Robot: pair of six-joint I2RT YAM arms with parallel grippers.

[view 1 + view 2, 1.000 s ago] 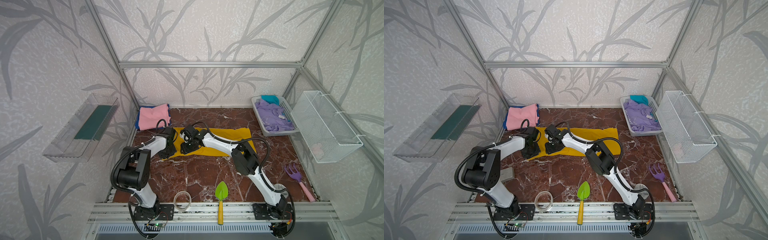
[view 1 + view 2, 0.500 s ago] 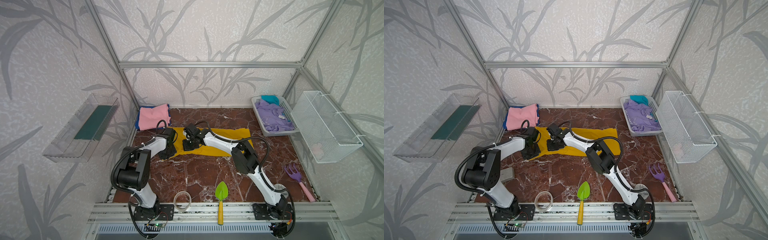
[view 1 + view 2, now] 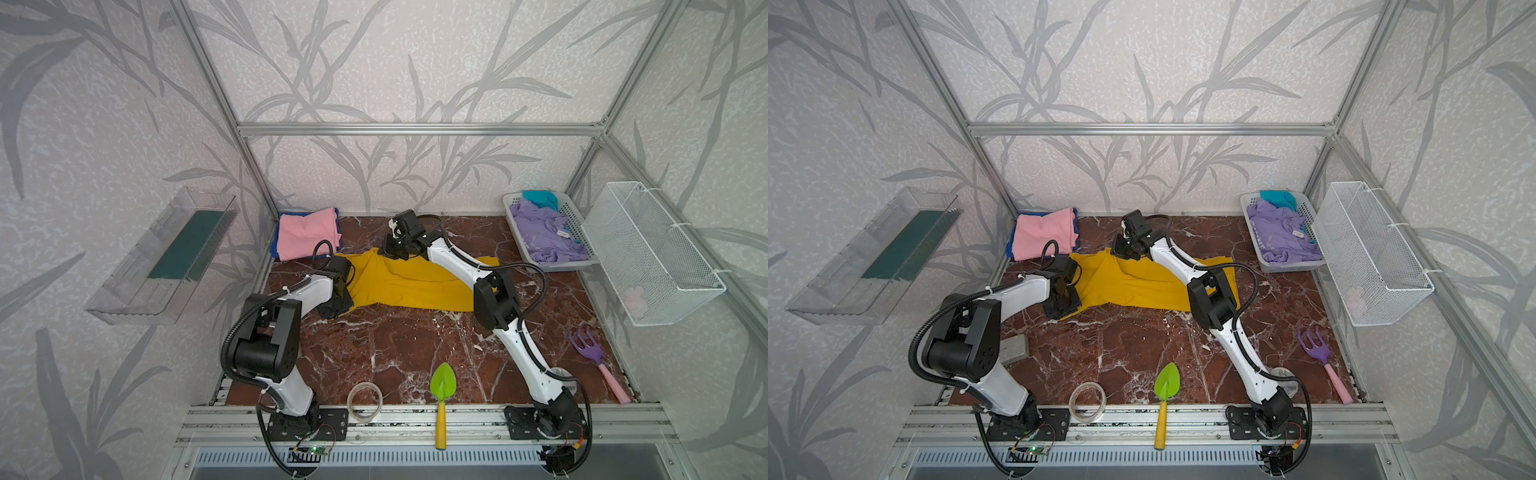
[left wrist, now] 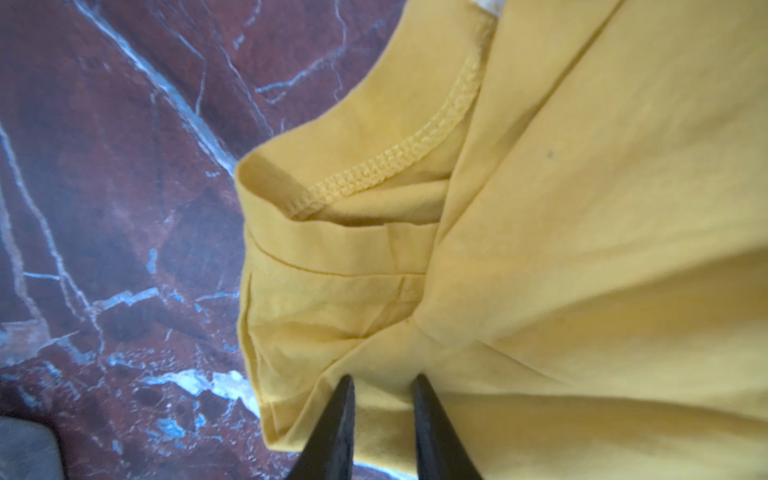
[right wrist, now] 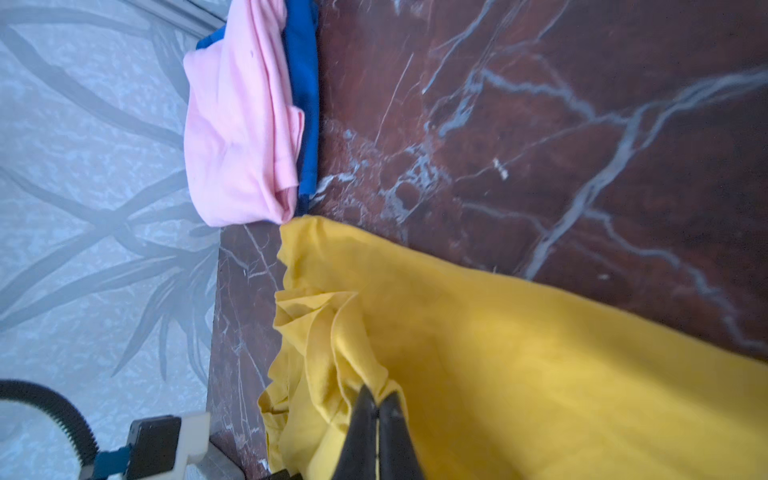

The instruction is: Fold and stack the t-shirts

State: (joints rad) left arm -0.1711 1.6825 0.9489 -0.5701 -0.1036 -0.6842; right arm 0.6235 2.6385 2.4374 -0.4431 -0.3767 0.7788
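Left gripper [image 4: 382,378], jaws narrowly parted, rests over the mustard-yellow t-shirt [image 3: 407,282] near the tabletop's left edge. Right gripper [image 5: 377,392], low on the cloth a second ago, is now clamped tight on a gathered corner. It has risen toward the back edge, pulling the fabric into a peak, so the fold looks begun. Beyond, on the red marble tabletop [image 3: 395,345], a folded pink t-shirt [image 3: 305,232] tops a blue t-shirt [image 5: 305,83] in the back-left corner. The lavender t-shirt [image 3: 544,232] and teal t-shirt [image 3: 540,198] wait in the white basket [image 3: 552,266], back-right, under leaf-patterned walls.
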